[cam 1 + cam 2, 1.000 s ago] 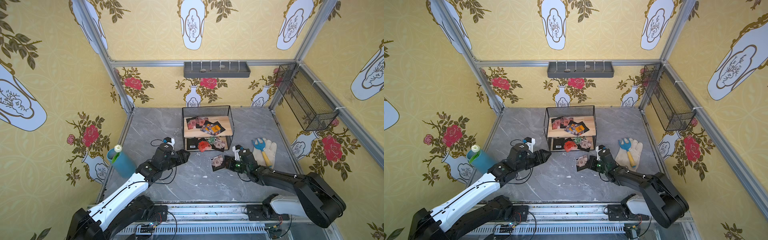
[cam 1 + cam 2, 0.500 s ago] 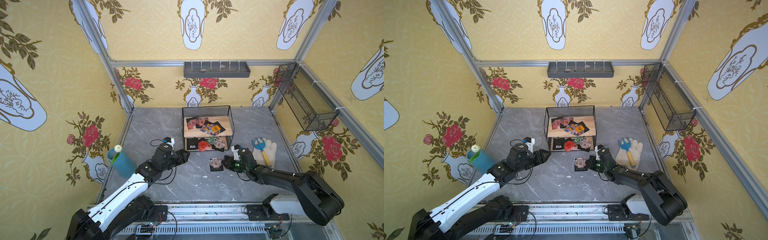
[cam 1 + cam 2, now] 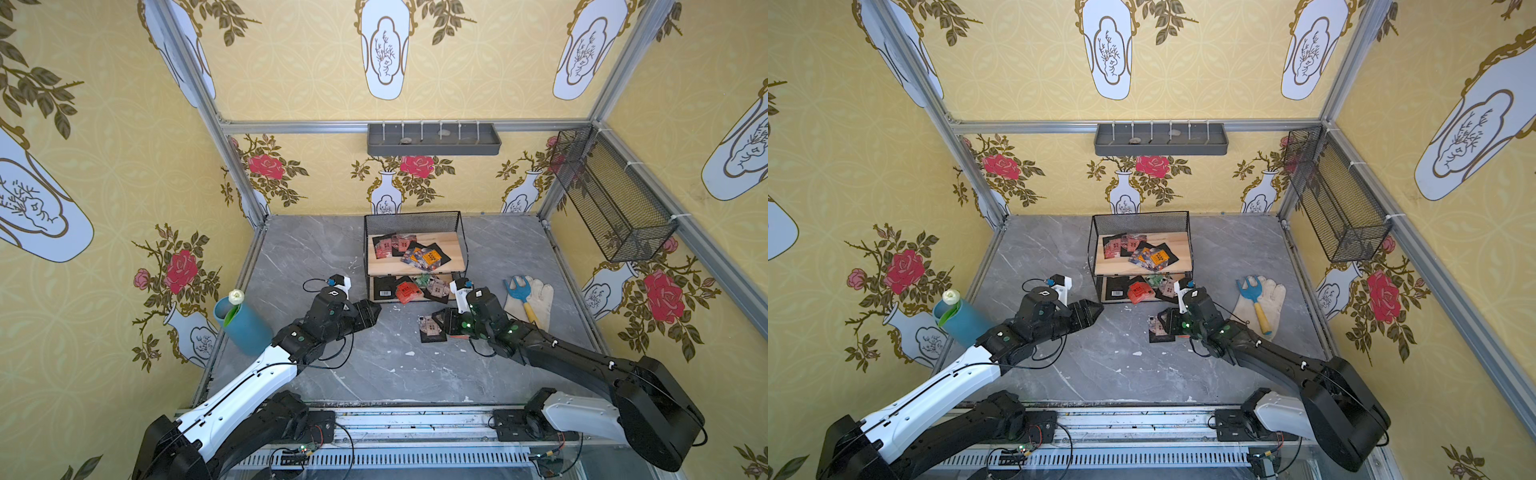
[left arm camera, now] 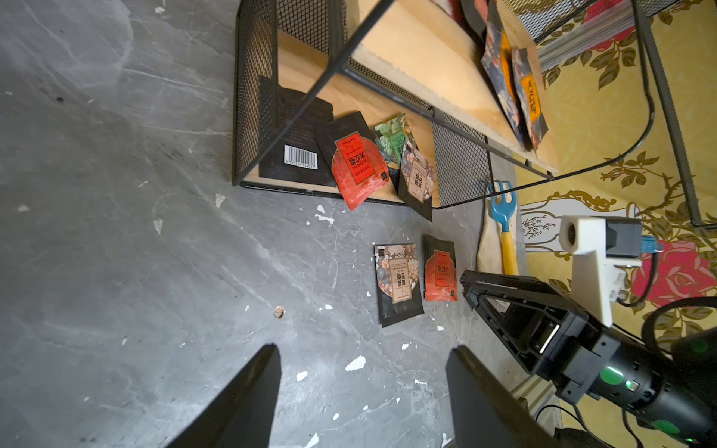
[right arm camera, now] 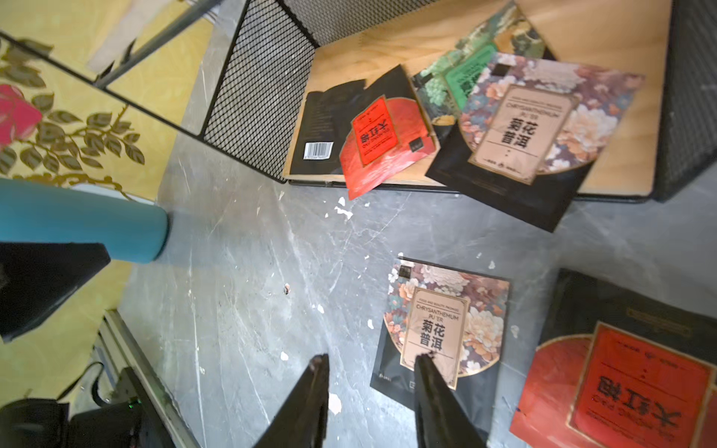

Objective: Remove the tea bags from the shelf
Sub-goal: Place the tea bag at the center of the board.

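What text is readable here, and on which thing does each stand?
"CHRYSANTHEMUM PU'ER", "菊花普洱": floral tea bag on the table, and second floral tea bag on the shelf.
"大红袍": red tea bag on the table, upside down.
Barcode digits, black tea bag: too small.

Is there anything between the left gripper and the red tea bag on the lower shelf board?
Nothing visible. Only bare floor lies between the left gripper and the red bag, which overhangs the board's open front edge. The two bags on the floor lie aside, near the right gripper.
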`<state>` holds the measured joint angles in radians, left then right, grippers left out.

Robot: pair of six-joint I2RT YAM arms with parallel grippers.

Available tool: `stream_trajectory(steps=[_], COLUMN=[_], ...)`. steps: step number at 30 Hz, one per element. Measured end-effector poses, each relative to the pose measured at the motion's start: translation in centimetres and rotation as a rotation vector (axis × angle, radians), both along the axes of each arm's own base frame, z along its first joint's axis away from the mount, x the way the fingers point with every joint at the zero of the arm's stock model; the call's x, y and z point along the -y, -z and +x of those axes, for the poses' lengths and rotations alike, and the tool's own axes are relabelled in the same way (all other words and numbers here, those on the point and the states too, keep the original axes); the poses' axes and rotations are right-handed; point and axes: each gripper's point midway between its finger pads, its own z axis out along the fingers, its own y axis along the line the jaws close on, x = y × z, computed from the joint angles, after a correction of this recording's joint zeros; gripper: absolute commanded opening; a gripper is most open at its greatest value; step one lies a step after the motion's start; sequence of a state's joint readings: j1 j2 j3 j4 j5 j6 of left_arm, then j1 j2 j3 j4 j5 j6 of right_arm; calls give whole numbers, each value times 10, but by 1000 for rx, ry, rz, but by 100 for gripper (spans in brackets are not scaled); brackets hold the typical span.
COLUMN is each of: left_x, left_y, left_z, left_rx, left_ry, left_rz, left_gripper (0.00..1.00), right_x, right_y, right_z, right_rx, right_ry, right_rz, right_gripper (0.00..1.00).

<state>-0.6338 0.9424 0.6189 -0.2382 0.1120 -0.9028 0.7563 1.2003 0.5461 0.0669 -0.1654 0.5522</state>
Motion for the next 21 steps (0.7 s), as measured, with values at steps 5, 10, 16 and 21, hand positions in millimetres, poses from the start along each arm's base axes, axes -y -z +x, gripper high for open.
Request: stream_trajectory(steps=[5,10,16,21], left_x=[11,15,17,19], left_y=[-13,-19,-21,-22], left_z=[1,2,1,-1], left_rx=[30,48,52,53], left_ry=[36,57,74,88], left_rz=[7,14,26,32], left_gripper=[76,76,77,77], right_x=[-6,-13,-20,-24], right_y=[-20,-45,-72,-94], right_z=[3,9,18,33], right_rx=[63,119,158,195], right_ry=[-48,-93,-130,-122], right_rz=[-54,-90,-134,-172], right_gripper=[52,57,65,71])
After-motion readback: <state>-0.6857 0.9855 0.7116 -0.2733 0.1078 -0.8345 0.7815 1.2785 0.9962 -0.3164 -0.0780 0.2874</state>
